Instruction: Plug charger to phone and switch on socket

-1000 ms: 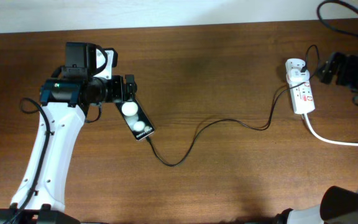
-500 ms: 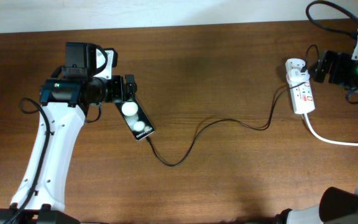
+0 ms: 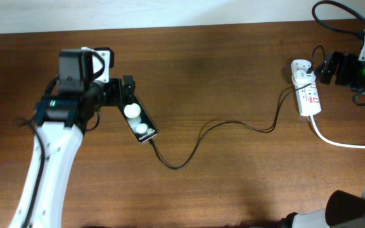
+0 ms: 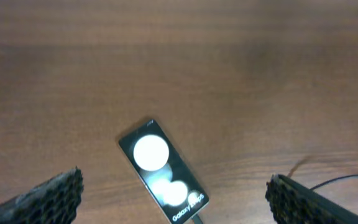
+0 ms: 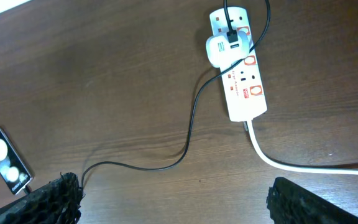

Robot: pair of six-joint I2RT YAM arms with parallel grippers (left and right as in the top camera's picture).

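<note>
The charger (image 3: 233, 124) looks seated in the phone (image 3: 139, 124), left of centre. My left gripper (image 3: 127, 88) hovers at its far end, jaws wide and empty. The right gripper (image 3: 326, 67), equally spread and empty, sits beside the socket (image 3: 310, 98) at far right. Next I must press its switch.

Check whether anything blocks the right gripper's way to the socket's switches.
Nothing solid stands between the right gripper and the socket. The charger cable loops across the socket next to the white adapter, but the red switches show uncovered in the wrist view.
</note>
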